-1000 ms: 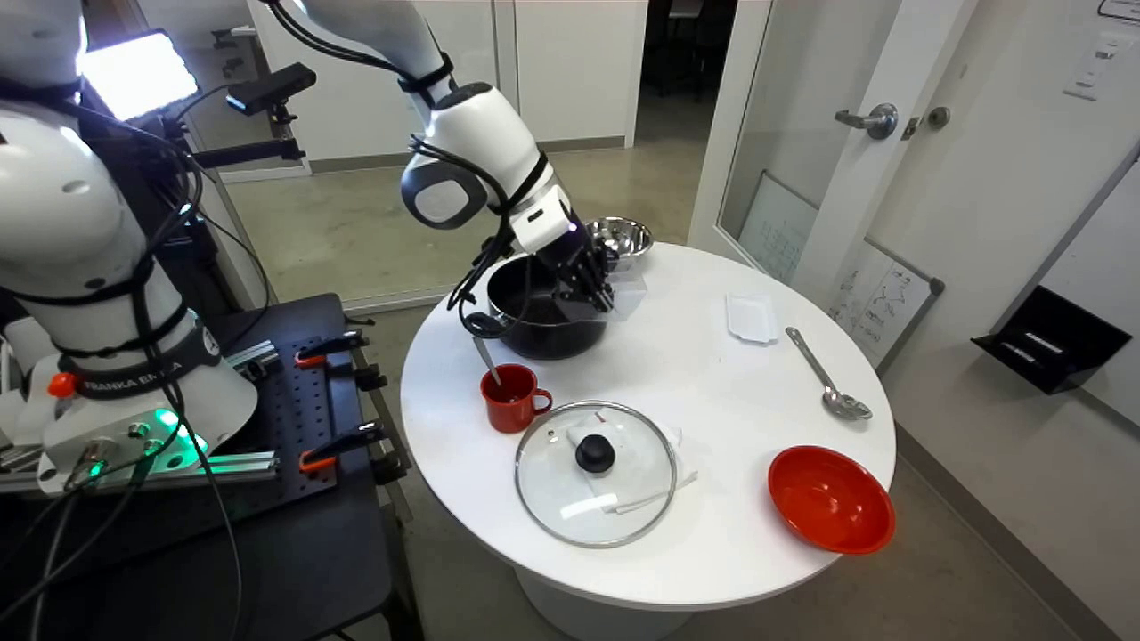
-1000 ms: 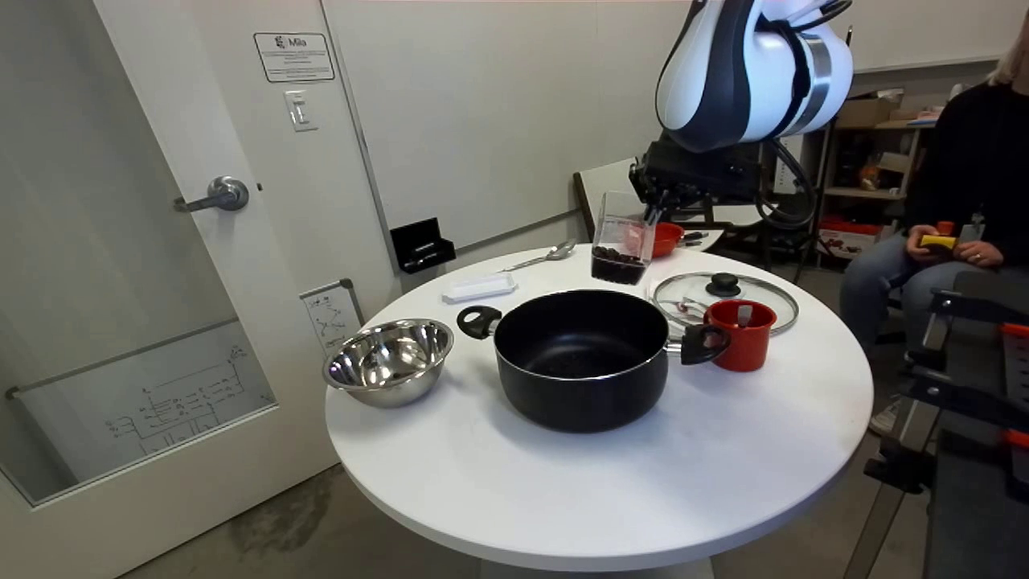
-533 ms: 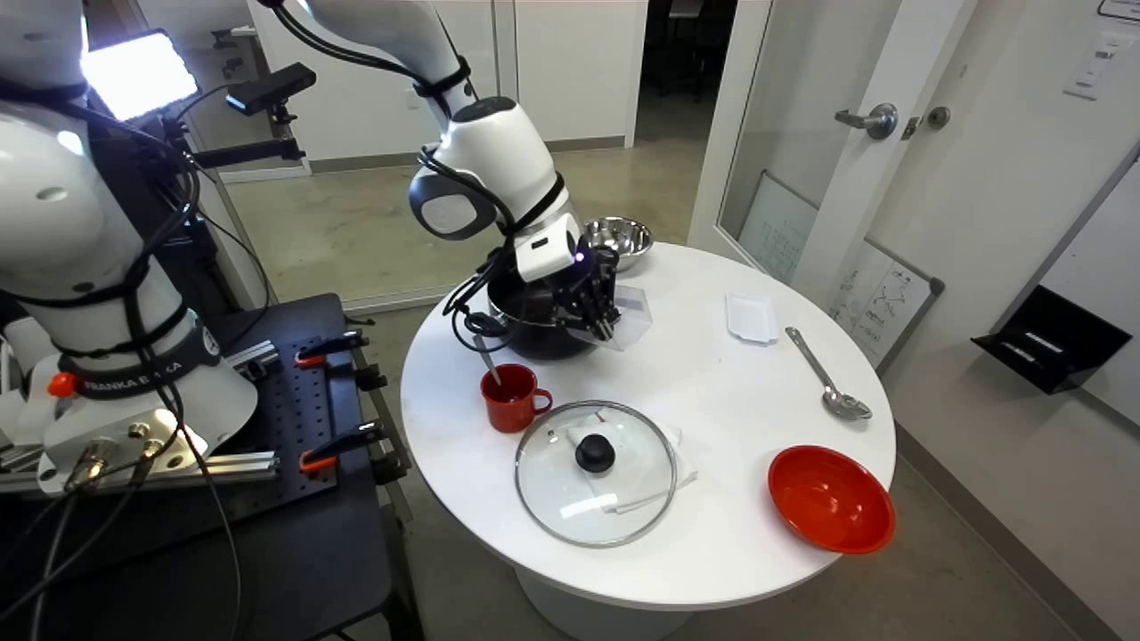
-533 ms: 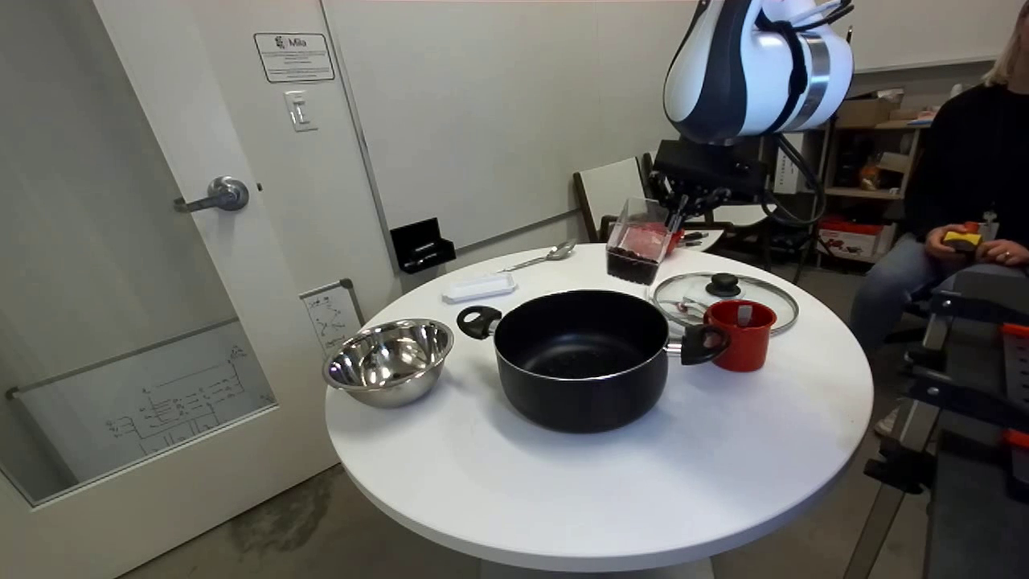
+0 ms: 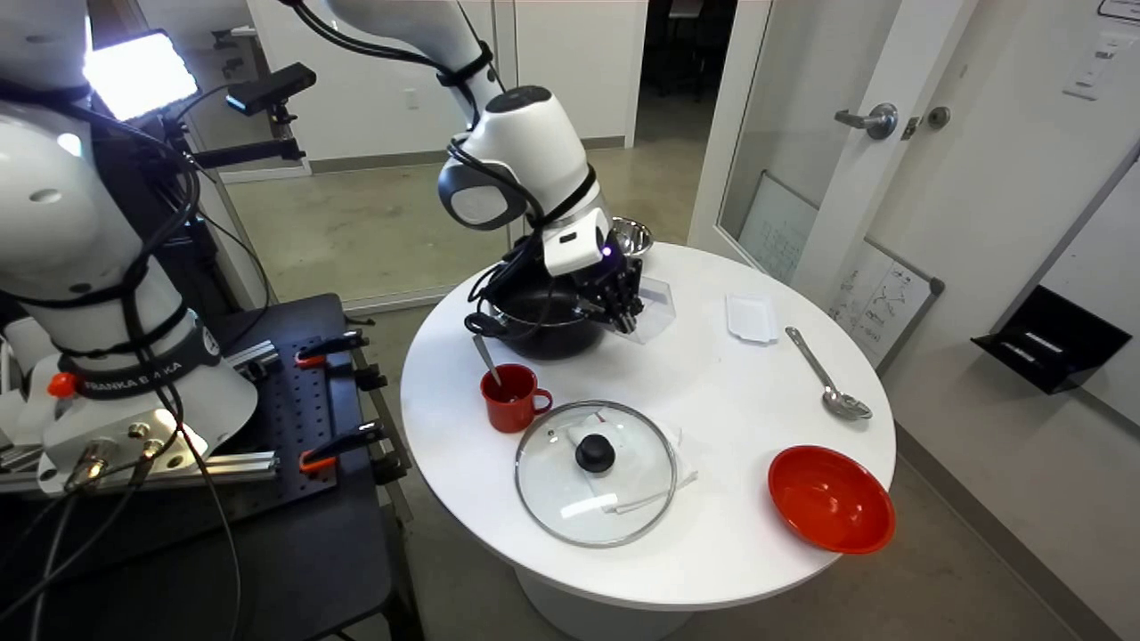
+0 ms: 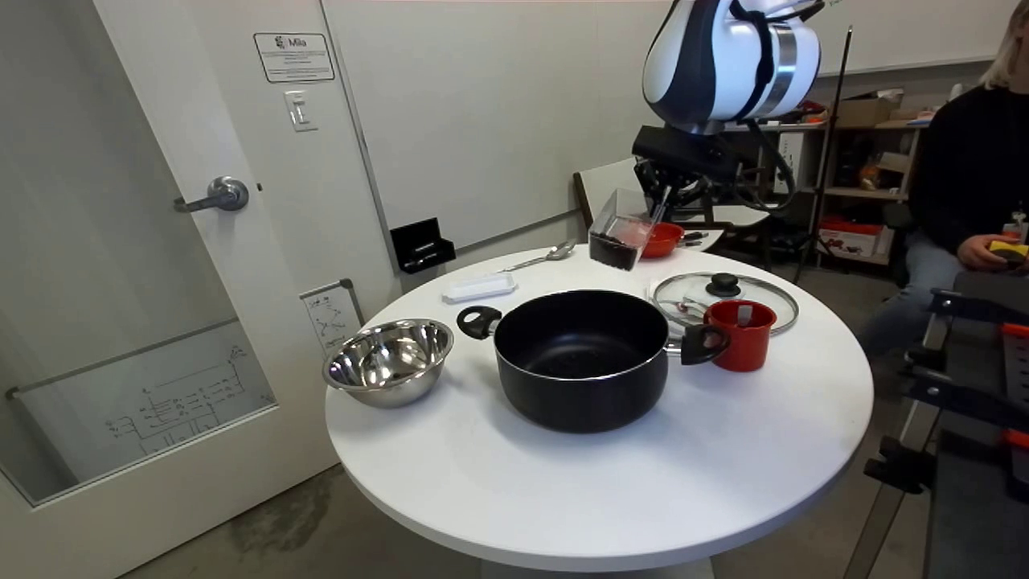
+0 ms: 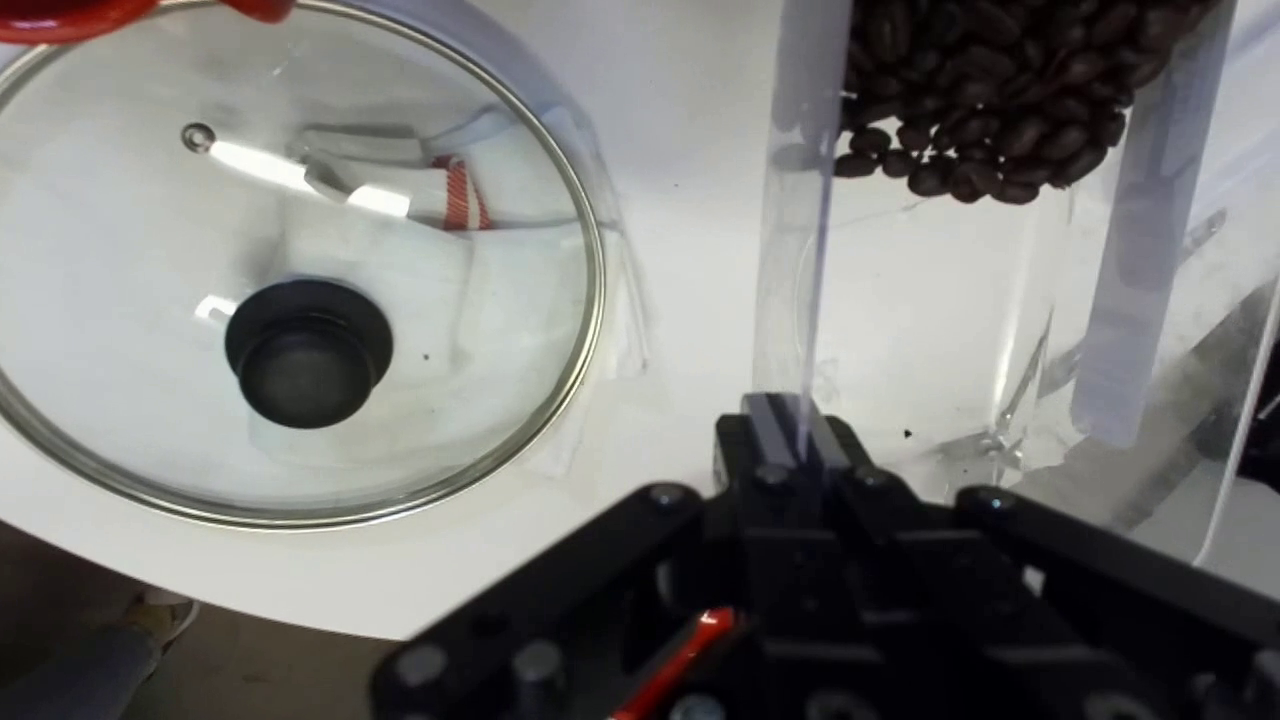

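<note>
Wrist view: gripper [image 7: 788, 425] pinched tight on 1 wall of clear container [image 7: 930, 300], dk beans [image 7: 985, 110] heaped at end away from gripper; glass lid [image 7: 440, 330] left of gripper
In an exterior view: container hangs tilted below gripper, up off bench [image 6: 595, 490]; blk pot [image 6: 580, 402] lower than gripper & nearer cam
In an exterior view: red mug [image 5: 510, 409] nearer cam than gripper, red bowl [image 5: 830, 499] well apart from gripper

Robotics laboratory. In an exterior view, a robot base [image 5: 116, 383] stands on a black bench [image 5: 303, 552] with clamps [image 5: 347, 441], left of the frame; a lit lamp [image 5: 138, 76], upper left. In an exterior view, a sign [image 6: 294, 57] reading "Mila", upper left; a handwritten whiteboard [image 6: 161, 410], lower left; shelves [image 6: 868, 193] with boxes [image 6: 864, 111], upper right.
</note>
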Tool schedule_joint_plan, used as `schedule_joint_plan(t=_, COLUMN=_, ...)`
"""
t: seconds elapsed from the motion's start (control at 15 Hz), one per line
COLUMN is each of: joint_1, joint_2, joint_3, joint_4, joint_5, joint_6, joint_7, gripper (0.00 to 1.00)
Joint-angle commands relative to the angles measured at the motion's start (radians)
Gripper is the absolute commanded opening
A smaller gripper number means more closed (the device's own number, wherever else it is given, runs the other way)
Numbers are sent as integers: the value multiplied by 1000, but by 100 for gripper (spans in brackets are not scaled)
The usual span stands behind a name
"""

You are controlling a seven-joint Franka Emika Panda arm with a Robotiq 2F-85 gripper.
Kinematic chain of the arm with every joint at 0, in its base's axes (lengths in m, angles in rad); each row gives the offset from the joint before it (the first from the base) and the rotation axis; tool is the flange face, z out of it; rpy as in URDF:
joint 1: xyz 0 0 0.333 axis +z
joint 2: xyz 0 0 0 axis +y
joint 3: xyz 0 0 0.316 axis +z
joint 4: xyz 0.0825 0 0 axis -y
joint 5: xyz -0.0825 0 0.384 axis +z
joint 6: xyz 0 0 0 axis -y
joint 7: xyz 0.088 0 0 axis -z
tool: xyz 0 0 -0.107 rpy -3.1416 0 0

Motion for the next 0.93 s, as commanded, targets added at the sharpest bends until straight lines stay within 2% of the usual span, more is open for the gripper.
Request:
schedule_joint_plan(t=0.0, joint_1=-2, joint_2=6, joint_3=-6, joint_4=21, joint_5=-3, joint_6=-27, joint_7=0, gripper=3)
schedule_joint_plan(t=0.53, joint_1=-6, joint_2=16, joint_3=-13, joint_4=52, joint_5=-5, joint_6=-62, joint_7=-1, gripper=3)
schedule_joint_plan(t=0.6, joint_1=-6, joint_2=16, joint_3=-13, joint_4=52, joint_5=-5, joint_6=-62, joint_7=-1, gripper=1)
schedule_joint_plan(t=0.87, joint_1=108, joint_2=102, joint_3=-169, joint_4=143, joint_5=-33, joint_6=-153, joint_7=98, gripper=1)
